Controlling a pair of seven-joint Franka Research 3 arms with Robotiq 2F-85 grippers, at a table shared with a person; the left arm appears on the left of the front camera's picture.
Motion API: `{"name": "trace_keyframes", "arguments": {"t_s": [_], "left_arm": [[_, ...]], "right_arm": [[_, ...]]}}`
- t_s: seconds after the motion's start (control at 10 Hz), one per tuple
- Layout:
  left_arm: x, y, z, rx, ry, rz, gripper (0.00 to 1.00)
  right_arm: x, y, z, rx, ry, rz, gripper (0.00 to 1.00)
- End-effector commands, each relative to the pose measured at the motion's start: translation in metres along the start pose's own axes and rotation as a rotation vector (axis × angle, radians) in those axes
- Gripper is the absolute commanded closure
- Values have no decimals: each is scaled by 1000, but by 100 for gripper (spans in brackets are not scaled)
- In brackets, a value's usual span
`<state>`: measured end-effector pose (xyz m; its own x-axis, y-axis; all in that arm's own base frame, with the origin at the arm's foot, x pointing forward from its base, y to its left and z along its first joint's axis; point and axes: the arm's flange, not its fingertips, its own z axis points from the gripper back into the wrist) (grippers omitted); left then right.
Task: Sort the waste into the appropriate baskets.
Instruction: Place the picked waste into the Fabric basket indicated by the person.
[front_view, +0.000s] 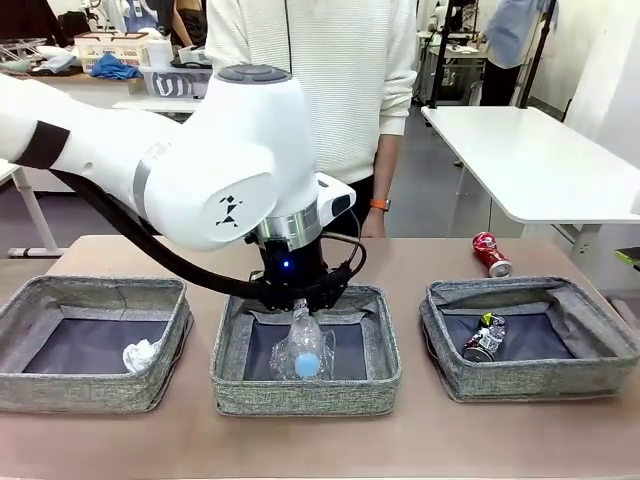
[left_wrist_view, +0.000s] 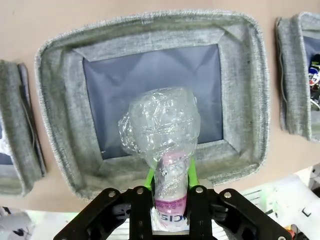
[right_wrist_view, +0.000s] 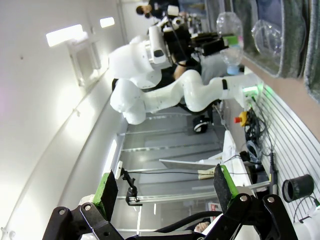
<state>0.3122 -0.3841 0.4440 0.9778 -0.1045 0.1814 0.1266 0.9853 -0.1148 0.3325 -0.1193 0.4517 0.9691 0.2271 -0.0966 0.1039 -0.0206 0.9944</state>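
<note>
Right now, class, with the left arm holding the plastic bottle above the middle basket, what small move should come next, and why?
Probably open the left fingers and let go. The plastic bottle hangs cap-down, clamped by its base, directly above the middle basket, where clear crumpled plastic already lies beneath it. The paper wad and the dark can already sit in the outer baskets, so this one seems meant for plastic.

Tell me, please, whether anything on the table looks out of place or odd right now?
One thing stands out: a crushed red can lies loose on the table behind the right basket, outside every basket. The dark can and paper wad already lie in baskets, and the left gripper holds the crumpled bottle over the middle basket.
</note>
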Motion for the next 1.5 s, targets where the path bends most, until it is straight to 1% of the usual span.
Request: {"name": "trace_keyframes", "arguments": {"t_s": [0.0, 0.1, 0.2, 0.3, 0.4, 1.1, 1.2, 1.3, 1.4], "left_arm": [[4, 3, 6, -14, -5, 1, 76], [5, 3, 5, -15, -5, -1, 76], [5, 4, 7, -20, -18, 1, 40], [6, 5, 9, -16, -23, 1, 18], [7, 5, 11, -22, -30, 6, 0], [7, 5, 16, -31, -35, 1, 0], [7, 7, 21, -63, -13, -15, 0], [7, 18, 37, -179, 65, -52, 0], [7, 45, 67, -416, 191, -110, 0]], "right_arm": [[-1, 7, 0, 4, 1, -19, 0], [-1, 7, 0, 4, 1, -19, 0], [-1, 7, 0, 4, 1, -19, 0], [-1, 7, 0, 4, 1, -19, 0], [-1, 7, 0, 4, 1, -19, 0], [-1, 7, 0, 4, 1, -19, 0], [-1, 7, 0, 4, 1, -19, 0], [-1, 7, 0, 4, 1, -19, 0], [-1, 7, 0, 4, 1, -19, 0]]}}
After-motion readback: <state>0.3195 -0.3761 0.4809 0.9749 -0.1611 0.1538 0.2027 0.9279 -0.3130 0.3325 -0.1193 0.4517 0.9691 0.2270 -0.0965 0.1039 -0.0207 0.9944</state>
